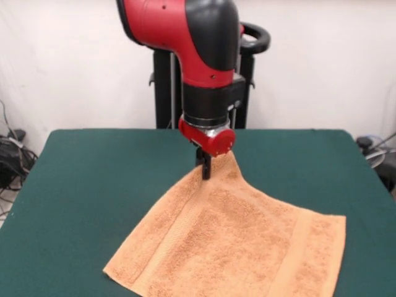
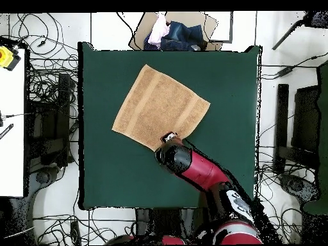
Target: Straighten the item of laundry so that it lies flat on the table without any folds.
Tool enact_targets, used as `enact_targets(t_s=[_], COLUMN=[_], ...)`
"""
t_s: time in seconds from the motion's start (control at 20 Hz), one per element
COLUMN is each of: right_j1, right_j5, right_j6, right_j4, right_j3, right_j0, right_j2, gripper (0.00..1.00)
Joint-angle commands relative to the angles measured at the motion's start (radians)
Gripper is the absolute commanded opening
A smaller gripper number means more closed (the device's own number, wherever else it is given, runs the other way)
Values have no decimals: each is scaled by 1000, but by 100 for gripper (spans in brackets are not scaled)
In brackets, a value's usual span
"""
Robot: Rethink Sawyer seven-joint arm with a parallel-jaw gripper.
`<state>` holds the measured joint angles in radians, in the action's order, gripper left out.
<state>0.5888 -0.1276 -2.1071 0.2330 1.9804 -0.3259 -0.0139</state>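
Front view: the red and black arm point(image 1: 204, 49) comes down over the green worktop point(image 1: 80, 185), its pincer point(image 1: 205, 168) closed on a raised corner of the orange-tan towel point(image 1: 235, 247). The cloth peaks at the pincer and slopes away below it, spreading toward the worktop's near edge, a woven band along each side. Behind the pincer stands a black frame point(image 1: 164, 86); cables point(image 1: 12, 154) trail off to one side.

Overhead view: the arm hides the pincer. The towel point(image 2: 160, 106) lies turned at an angle beyond the arm's tip point(image 2: 170, 144), well inside the worktop point(image 2: 109, 173). A heap of clothes in a box point(image 2: 173, 35) sits past the worktop's far edge; cables point(image 2: 45, 83) cover the floor around it.
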Motion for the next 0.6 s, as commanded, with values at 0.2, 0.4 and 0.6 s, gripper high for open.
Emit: enact_targets(t_s=[0.2,0.4,0.6], right_j1=[-72,-61,-75], right_j5=[62,78,65], right_j6=[-65,-108,-100], right_j4=[-97,-99,-117], right_j3=[2,12,4], right_j0=[-64,-78,-110], right_j2=[79,74,98], gripper=[100,100,100])
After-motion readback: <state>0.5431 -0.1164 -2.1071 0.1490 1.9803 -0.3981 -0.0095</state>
